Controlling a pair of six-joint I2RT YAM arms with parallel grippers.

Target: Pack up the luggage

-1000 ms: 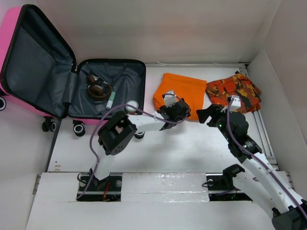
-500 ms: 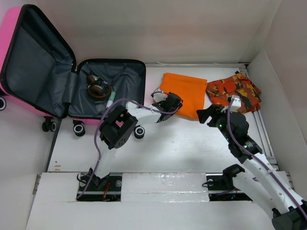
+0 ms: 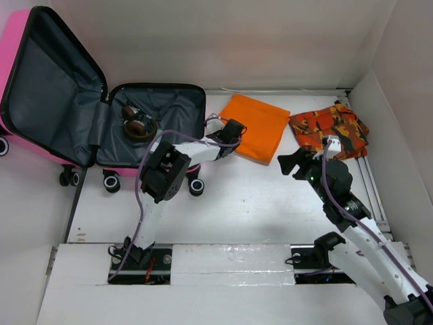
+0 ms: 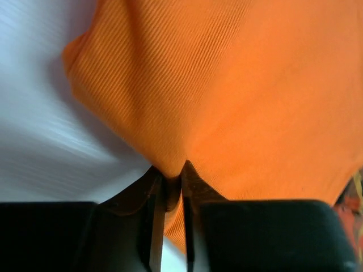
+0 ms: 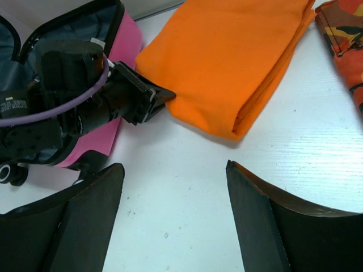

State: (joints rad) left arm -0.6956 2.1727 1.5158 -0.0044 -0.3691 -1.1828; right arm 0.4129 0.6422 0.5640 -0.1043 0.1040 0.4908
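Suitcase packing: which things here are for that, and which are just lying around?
For the packing:
- suitcase, open
- brown headphones, it seems, already inside it
- orange cloth, pinched in the shut jaws of the left gripper
- red patterned cloth, probably next

Just there:
- table
- purple cable on the left arm
- right gripper, open, holding nothing

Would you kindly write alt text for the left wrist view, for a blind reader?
The left tool is shut on an edge of the orange cloth, which fills most of the picture. White table shows at the left, and a sliver of red patterned cloth at the right edge.
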